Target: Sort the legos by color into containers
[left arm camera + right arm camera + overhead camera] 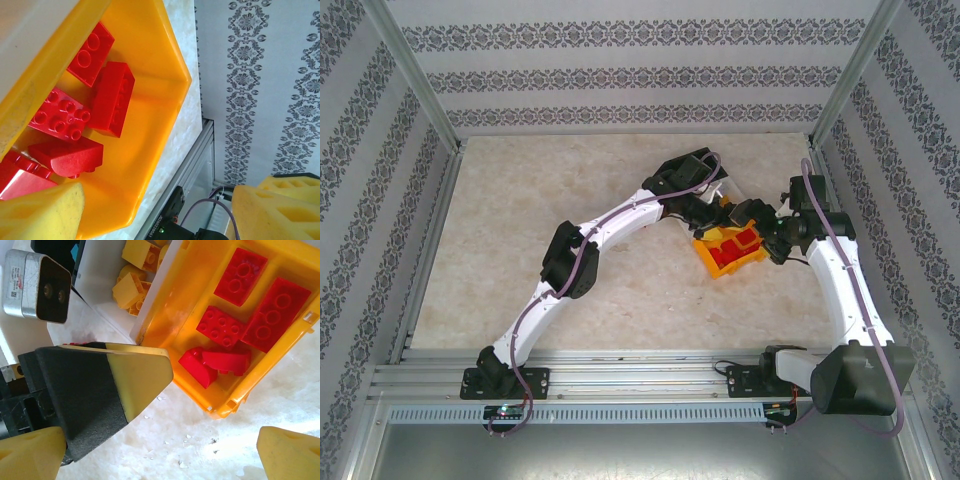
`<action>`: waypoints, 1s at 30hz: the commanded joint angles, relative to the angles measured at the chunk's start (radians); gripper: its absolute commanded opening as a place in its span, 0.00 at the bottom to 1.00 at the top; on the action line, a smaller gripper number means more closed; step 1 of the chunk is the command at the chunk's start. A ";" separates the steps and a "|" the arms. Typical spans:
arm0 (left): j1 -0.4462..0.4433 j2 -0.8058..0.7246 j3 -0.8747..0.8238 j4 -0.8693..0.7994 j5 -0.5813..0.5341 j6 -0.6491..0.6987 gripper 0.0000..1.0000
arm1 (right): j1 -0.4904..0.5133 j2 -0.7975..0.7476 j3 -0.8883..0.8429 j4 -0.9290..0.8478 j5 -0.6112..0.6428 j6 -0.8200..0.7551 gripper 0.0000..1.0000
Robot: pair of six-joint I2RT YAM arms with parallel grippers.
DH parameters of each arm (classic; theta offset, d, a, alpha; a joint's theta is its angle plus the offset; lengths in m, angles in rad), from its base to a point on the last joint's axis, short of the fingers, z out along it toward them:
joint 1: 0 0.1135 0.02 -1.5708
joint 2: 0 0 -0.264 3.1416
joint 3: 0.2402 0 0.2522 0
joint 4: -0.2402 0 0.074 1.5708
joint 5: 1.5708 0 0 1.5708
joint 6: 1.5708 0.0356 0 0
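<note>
Yellow-padded, standing wide apart, clamping nothing: hovering with the left end effector (157, 215) at the rim of the orange bin (184, 75). Standing apart too with the right end effector (160, 456), facing red bricks (239, 276) lying in that bin just ahead.

No text legible (module label (19, 272) blurred)
</note>
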State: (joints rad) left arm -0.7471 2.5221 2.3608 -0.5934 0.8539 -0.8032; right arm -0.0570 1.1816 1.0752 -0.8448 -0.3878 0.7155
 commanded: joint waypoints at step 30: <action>0.314 -0.448 -0.538 -0.143 -0.607 -0.104 1.00 | 0.172 0.123 0.006 0.142 -0.029 0.103 0.98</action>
State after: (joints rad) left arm -0.4240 2.0899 1.8103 -0.7753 0.3531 -0.7895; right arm 0.1081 1.2915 1.0462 -0.7200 -0.4129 0.8162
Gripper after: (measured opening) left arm 0.998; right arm 0.979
